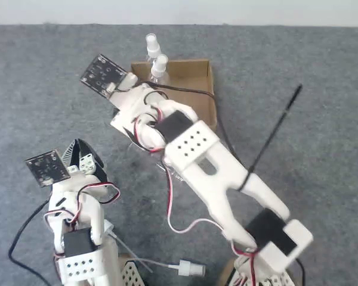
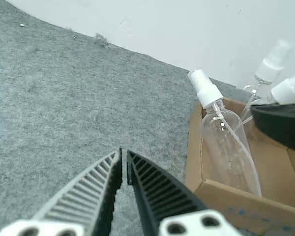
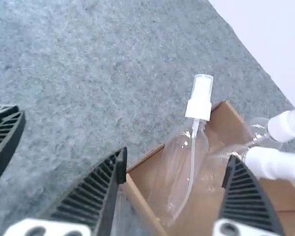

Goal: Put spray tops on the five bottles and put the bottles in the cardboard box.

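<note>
Bottom centre of high view: loose spray top (image 1: 189, 269) flat on desk (image 1: 42, 89), tube trailing up-left. Lower left: left tool (image 2: 122, 164) shut, empty. Upper centre: right tool (image 3: 177, 162) spread wide, holding nothing, over cardboard box (image 1: 210, 83). Capped bottles (image 1: 159, 68) inside, caps toward top edge.

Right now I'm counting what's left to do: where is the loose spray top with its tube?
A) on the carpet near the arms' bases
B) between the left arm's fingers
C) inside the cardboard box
A: the spray top lies on the carpet between the arm bases, away from the cardboard box, and the left arm's fingers are shut on nothing.
</note>
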Available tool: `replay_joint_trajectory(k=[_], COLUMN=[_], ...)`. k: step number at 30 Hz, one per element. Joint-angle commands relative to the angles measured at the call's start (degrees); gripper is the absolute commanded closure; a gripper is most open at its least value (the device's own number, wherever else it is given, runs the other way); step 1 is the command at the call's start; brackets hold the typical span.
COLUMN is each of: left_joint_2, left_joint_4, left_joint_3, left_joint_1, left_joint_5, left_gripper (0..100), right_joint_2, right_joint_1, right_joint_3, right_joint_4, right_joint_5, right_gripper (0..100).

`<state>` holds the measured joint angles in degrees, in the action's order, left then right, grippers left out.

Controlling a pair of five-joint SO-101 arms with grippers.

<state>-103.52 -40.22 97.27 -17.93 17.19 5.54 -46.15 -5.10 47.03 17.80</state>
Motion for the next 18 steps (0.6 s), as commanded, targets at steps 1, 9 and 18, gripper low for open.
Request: replay_joint_trajectory(k=[1,9,18], left_joint_2=[-0.7,-0.7,-0.7], left_joint_4=[2.0,2.0,1.9], left_joint_3=[-0.7,-0.7,-0.7], left_joint_1=[-0.4,-0.4,-0.4], left_joint_5=[-0.4,-0.4,-0.4], left_gripper=[99,99,99], right_joint_2=[1.9,11.9,19.0], right_joint_1=[-0.3,1.5,4.4], right_joint_3=[-7.4,-15.0,-19.7], right_joint_4=[-0.1,-0.5,-5.4], right_joint_5=[3.8,5.7,5.7], right_gripper=[72.7,72.7,72.7])
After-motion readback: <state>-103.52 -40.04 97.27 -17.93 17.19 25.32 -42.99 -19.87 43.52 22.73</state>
